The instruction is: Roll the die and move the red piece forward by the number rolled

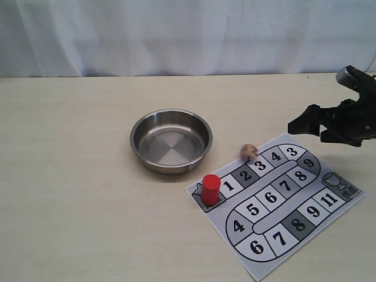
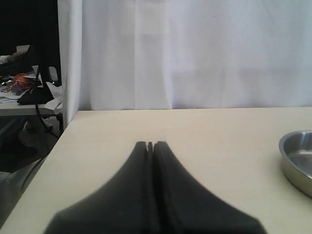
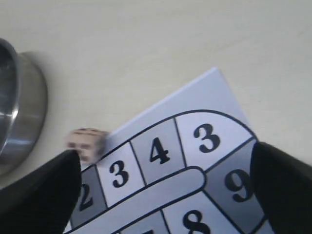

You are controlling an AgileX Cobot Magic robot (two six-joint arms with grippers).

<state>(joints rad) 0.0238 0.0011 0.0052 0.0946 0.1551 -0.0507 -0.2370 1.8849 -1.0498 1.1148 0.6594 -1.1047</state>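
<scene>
The die (image 1: 249,151) lies at the far-left edge of the board (image 1: 329,202), just beside squares 2 and 3 and to the right of the bowl (image 1: 171,141). We cannot tell whether it rests on the paper or on the table (image 1: 70,194). It is blurred in the right wrist view, so we cannot read its pips. The red piece (image 1: 210,189) stands upright on the start square at the board's left corner, its axis vertical, left of and nearer than the die. The right pincer (image 1: 305,129) hangs above the board's far-right end with its fingers apart and empty, pointing left. From there the die lies to its left and a little nearer, and the red piece further along the same line. The left pincer (image 2: 150,145) has its fingers together on nothing, over the table's left side, well apart from both. We judge the right arm the nearer, and a top-down reach leftward suits the piece.
</scene>
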